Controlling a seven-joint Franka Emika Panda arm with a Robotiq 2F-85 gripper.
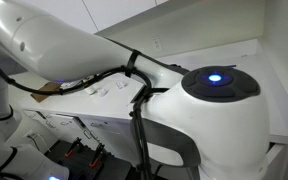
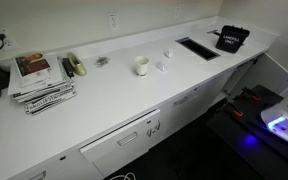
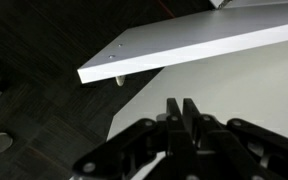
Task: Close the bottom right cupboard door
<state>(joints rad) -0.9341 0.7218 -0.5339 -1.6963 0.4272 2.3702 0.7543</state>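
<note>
Starting at the left of an exterior view, a stack of printed paper magazines (image 2: 39, 80) lies on the long white table (image 2: 114, 105), with a small round white cup (image 2: 141, 66) further right. In the wrist view, the glossy flat white bottom right cupboard door (image 3: 194, 45) stands open, its edge running from left-centre up to the right. Below it, the black fingers (image 3: 172, 108) are nearly closed, grasping nothing.

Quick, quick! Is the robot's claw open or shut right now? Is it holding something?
Gripper: nearly shut, its fingers slightly apart with nothing between them. The cupboard door shows beyond it in the wrist view, not gripped.
</note>
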